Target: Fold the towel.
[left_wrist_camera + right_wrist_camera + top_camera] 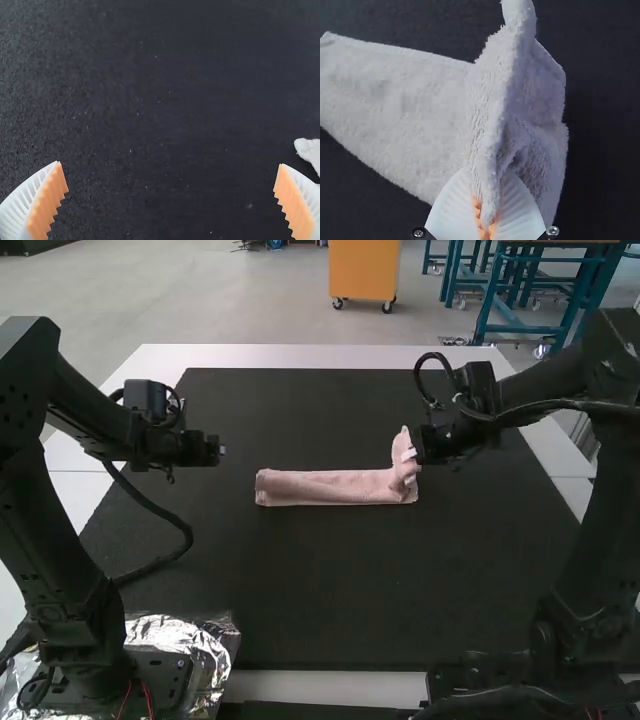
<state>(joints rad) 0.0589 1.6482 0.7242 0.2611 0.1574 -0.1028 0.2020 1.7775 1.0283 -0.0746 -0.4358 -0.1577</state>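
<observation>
I report one towel, pink terry cloth (335,488), lying on the square black mat (330,590), which I take as the reference for position. The towel sits near the mat's middle, slightly toward its far edge. It forms a long, narrow strip running left to right, with the right-hand end bunched and standing up in a peak.

Right gripper (413,454): above the right half of the mat, at the raised end of the towel. From its wrist camera I see the white ribbed fingers (451,207) drawn together on a pinched ridge of cloth, with only a narrow bit of towel between the orange pads (477,212). The rest of the strip extends away over the mat.

Left gripper (220,450): above the left part of the mat, well apart from the towel's left end. Its wrist camera shows the jaws spread wide with nothing between them, bare mat beneath. A pale corner of the towel (309,150) appears near one finger.

Surroundings: white table surface (300,355) borders the mat; crinkled silver foil (212,645) lies at the mat's near left corner, around the left arm's base.
</observation>
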